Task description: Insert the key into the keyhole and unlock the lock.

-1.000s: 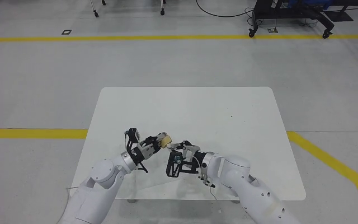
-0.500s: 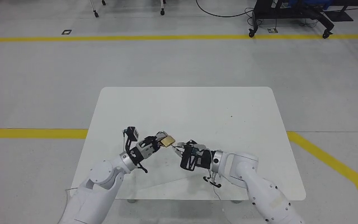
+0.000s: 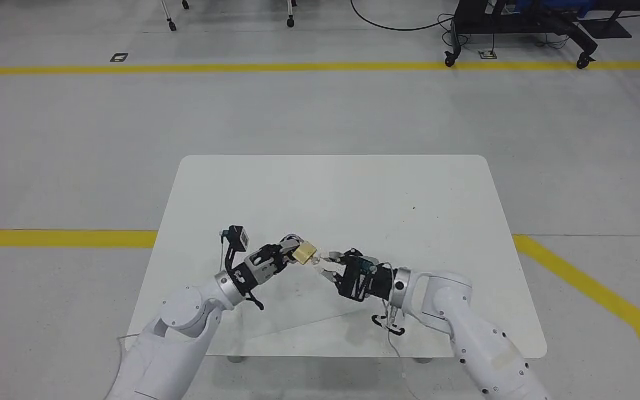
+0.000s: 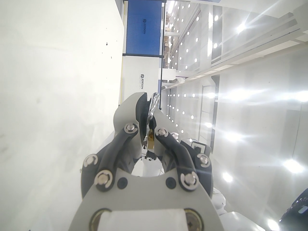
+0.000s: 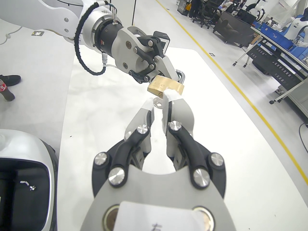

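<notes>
My left gripper (image 3: pixel 291 251) holds a brass padlock (image 3: pixel 305 251) above the near middle of the white table (image 3: pixel 420 200). It is shut on the lock, and the steel shackle (image 5: pixel 181 76) sticks out beside its fingers. The lock's brass body (image 5: pixel 165 86) faces my right gripper (image 5: pixel 158 100). That gripper is slightly open around a small silver key (image 5: pixel 157 102), whose tip touches the underside of the lock body. I cannot see the keyhole. In the left wrist view the left gripper (image 4: pixel 148 106) clamps the padlock (image 4: pixel 151 141).
Both grippers (image 3: pixel 325 266) hang well above the table (image 5: pixel 228 145), near its front edge. Bare tabletop stretches behind and to both sides. Yellow floor lines and work benches lie far off in the room.
My right gripper has swung slightly to the right, with the key still at the lock. The left gripper has kept the padlock almost in place.
</notes>
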Available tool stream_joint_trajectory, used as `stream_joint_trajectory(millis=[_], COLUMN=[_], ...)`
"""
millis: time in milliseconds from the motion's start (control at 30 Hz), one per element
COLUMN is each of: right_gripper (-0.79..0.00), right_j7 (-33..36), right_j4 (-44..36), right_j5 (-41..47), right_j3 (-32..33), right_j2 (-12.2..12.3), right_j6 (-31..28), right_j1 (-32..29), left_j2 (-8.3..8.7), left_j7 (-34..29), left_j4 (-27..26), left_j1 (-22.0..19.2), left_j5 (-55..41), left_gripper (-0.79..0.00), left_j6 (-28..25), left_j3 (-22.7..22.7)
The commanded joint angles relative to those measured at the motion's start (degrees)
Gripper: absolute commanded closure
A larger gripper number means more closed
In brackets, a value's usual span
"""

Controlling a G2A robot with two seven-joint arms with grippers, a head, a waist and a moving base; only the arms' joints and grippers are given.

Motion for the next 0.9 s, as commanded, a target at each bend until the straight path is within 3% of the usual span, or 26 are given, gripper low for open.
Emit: stream_joint_trajectory(millis=[0,67,167,200,300,433,533,867], right_gripper=[-0.345,-0.422,-0.748,-0.785,-0.785,-0.603,-0.391,-0.24], right_j7=[-0.7,-1.3,2.2,4.3,10.5,12.3,11.2,4.8], right_j4=[0.0,-0.5,-3.6,-4.9,-9.0,-10.2,-9.3,-3.4], right_j5=[-0.4,-3.0,-12.4,-15.7,-24.7,-25.8,-24.0,-14.4], right_j3=[0.2,0.1,-0.9,-1.4,-4.1,-5.9,-5.8,-2.5], right_j2=[0.1,0.2,0.5,0.5,0.4,0.0,-0.3,-0.6], right_j6=[-0.1,-0.5,1.9,3.6,7.7,9.9,10.6,8.5], right_j1=[-0.1,0.0,-0.3,-0.7,-2.0,-2.4,-2.1,-0.6], left_j2=[0.05,0.13,0.23,0.24,0.25,0.23,0.23,0.24], left_j7=[0.5,1.4,2.8,3.2,4.5,5.7,5.8,4.5], left_j4=[-0.3,-0.9,-2.1,-2.7,-4.5,-6.0,-6.3,-6.2], left_j1=[0.1,0.2,0.6,0.7,1.1,1.6,1.7,1.7], left_j5=[1.5,3.5,6.6,7.3,9.4,11.8,12.2,12.1], left_gripper=[0.0,0.0,0.0,0.0,0.0,0.0,0.0,0.0], left_j6=[-0.1,0.0,1.0,1.8,4.5,5.8,5.9,5.6], left_j3=[0.1,0.2,0.6,0.8,1.5,2.4,2.5,2.7])
